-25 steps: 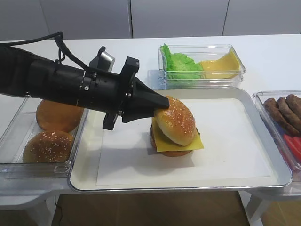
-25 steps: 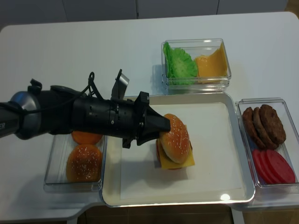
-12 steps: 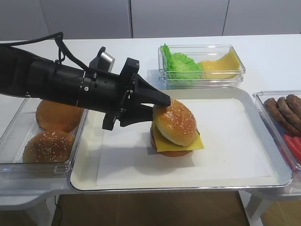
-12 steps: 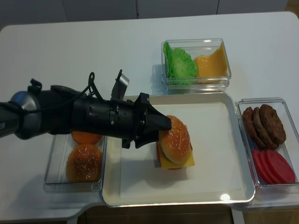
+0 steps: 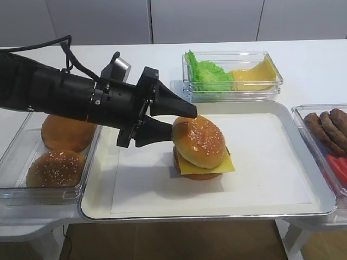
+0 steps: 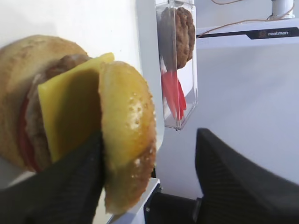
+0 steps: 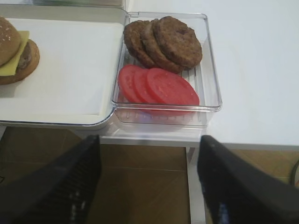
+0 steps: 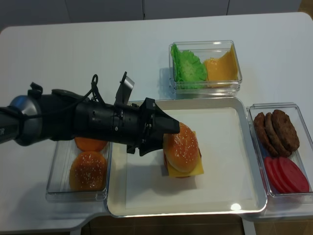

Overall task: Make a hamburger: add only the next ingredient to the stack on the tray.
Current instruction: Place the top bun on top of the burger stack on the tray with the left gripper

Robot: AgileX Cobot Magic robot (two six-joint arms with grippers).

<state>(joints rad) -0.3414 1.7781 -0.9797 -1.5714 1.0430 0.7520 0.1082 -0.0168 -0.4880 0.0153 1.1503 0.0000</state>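
While the stack [image 5: 201, 164] is partly covered by the sesame bun top [image 5: 199, 141] on the tray [image 5: 271, 208], the left gripper [image 5: 176, 120] is seen spread apart beside that bun.

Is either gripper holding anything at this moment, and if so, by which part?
Nothing is held. The left gripper stands open around the near edge of the sesame bun top, which rests tilted on the stack. The right gripper is open and empty.

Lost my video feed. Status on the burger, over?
Left gripper open around sesame bun top. Bun top sits on the stack in the tray. Right gripper open, off-tray. Nothing blocking.
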